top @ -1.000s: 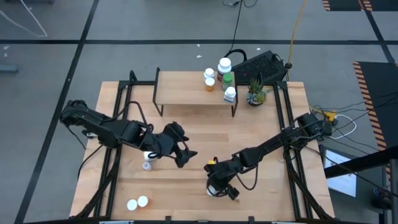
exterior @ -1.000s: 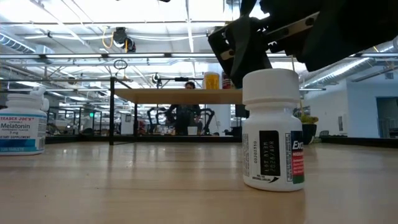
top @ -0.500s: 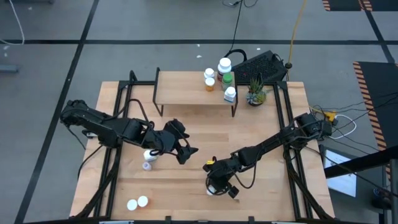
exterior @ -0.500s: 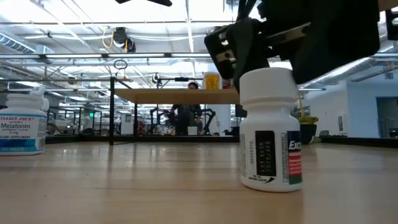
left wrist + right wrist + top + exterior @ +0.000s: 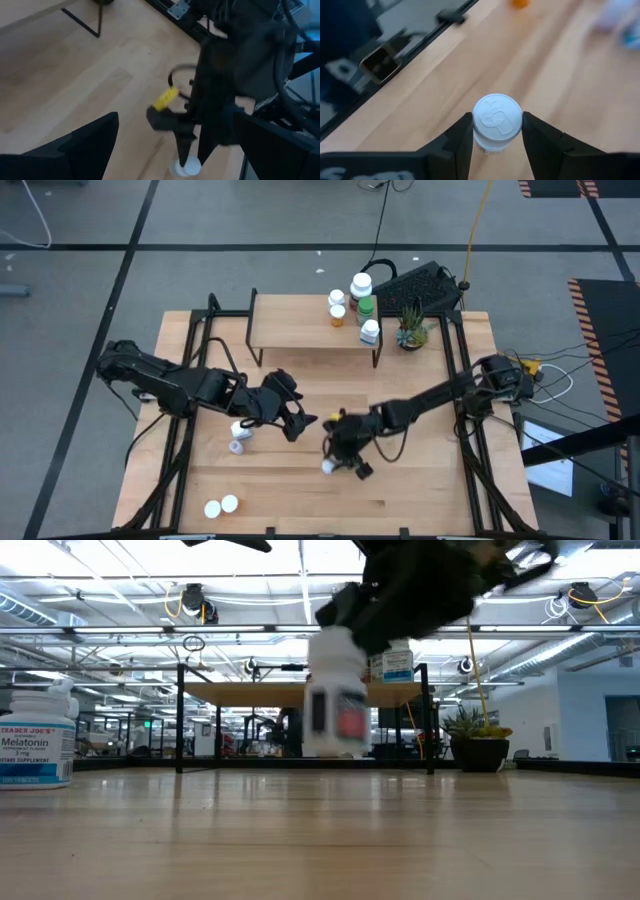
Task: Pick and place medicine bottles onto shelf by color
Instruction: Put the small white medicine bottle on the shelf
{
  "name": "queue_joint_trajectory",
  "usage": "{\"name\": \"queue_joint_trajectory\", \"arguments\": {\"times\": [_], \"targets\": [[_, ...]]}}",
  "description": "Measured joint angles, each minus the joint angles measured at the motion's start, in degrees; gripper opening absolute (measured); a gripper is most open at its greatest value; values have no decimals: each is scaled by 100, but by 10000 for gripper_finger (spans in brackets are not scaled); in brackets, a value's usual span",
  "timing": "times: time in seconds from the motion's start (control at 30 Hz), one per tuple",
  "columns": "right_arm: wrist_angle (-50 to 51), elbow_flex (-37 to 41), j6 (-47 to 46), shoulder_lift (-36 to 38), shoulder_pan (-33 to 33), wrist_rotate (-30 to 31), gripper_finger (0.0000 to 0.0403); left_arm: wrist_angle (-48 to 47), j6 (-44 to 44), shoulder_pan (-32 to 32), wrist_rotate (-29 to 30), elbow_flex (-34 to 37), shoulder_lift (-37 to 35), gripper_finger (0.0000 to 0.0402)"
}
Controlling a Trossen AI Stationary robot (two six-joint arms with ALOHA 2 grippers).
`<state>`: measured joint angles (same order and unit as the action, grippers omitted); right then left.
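My right gripper [image 5: 336, 459] is shut on a white medicine bottle [image 5: 337, 705] with a white cap [image 5: 497, 117] and a dark and red label, held over the middle of the table. My left gripper [image 5: 298, 424] hangs open just to its left, touching nothing; its wrist view looks at the right gripper and the bottle's cap [image 5: 186, 167]. The shelf [image 5: 295, 325] stands at the far side. On its right end stand several bottles: white [image 5: 361, 283], orange [image 5: 338, 315], green [image 5: 366, 306] and bluish white [image 5: 370, 332]. My right gripper pinches the white bottle between its two fingers [image 5: 461, 139], by the sides of the cap [image 5: 495, 145]. The fingers come from above, pointing down. The bottle hangs roughly upright below them, lifted clear of the table.
Two white bottles [image 5: 238, 438] stand on the table under my left arm, and two more [image 5: 221, 506] near the near-left corner. A Melatonin bottle [image 5: 35, 745] shows at the low view's left. A potted plant [image 5: 410, 330] sits right of the shelf.
My right gripper has risen and moved toward the table's left and far side, carrying the white bottle. The bottle stood on the table a second ago and now hangs clear of it. My left gripper has stayed about where it was.
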<state>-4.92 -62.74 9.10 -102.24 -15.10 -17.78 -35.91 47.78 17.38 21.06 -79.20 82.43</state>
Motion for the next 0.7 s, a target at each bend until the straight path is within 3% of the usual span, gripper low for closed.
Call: {"name": "queue_joint_trajectory", "arguments": {"times": [0.13,0.3,0.4,0.5,0.6,0.7], "targets": [[188,2,-169,487,401,489,144,-336,24,-133,2,0,-175,392],[914,-152,-376,1282,975,2117,144,-670,42,-330,184,0,-563,392],[1700,-847,-586,1495,1357,3197,152,-752,-185,-478,393,0,-710,392],[2284,-1740,-853,1454,1786,3838,157,-686,-590,-682,505,-4,-792,392],[2856,-2378,-1276,1274,2189,4341,157,-729,-883,-910,448,-4,-865,392],[3319,-2551,-1656,1220,2536,4452,156,-728,-1076,-1092,410,-4,-876,392]]}}
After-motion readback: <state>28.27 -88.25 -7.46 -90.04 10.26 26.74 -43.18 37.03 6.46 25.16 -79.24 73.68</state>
